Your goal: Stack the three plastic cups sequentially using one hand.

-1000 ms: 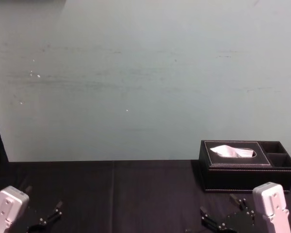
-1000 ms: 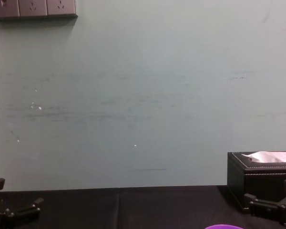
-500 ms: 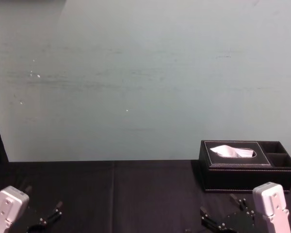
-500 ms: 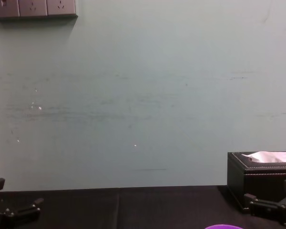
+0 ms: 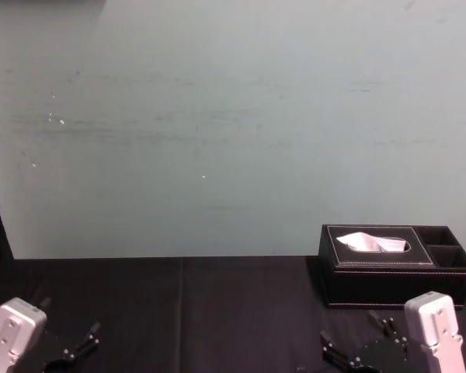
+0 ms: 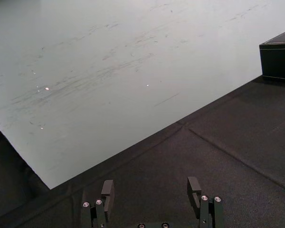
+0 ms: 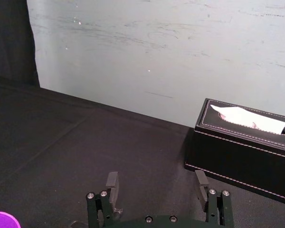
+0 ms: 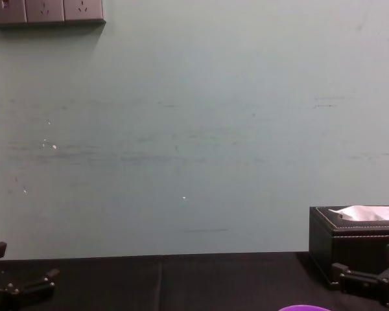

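So the black table (image 5: 217, 311) runs along the bottom of the head view, with the tissue box (image 5: 388, 268) at lower right. The right gripper (image 7: 156, 178) and left gripper (image 6: 151, 185) sit low, fingers spread apart and empty. The purple cup (image 8: 305, 308) peeks in at the chest view's bottom edge, right of centre. I'd use the right and come down square on its rim, clear of the box.

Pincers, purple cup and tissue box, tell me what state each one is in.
left pincer: open, empty, low over the black cloth.
right pincer: open, empty, low over the cloth.
purple cup: not gripped; cut off at the edge, so upright or tipped is unclear.
tissue box: white tissue sticking out of its top slot.
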Controlling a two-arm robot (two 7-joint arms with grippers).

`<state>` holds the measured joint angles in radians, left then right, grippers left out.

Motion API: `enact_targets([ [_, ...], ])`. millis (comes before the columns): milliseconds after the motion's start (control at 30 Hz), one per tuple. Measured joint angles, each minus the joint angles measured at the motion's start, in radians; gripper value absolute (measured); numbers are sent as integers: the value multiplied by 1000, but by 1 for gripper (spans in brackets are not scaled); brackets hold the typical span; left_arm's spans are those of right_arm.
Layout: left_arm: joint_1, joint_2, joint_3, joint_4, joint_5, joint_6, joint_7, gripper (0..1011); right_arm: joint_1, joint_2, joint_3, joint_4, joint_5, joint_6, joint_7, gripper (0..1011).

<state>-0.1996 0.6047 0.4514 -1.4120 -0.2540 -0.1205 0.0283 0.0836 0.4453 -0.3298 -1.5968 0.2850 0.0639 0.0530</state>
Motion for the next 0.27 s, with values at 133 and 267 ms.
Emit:
enact_targets([
  [133, 0, 0, 0, 0, 0, 0, 0, 1010, 0, 0, 0, 0, 0, 0, 0, 1003],
  [267, 0, 0, 0, 0, 0, 0, 0, 1010, 0, 0, 0, 0, 0, 0, 0, 1003],
])
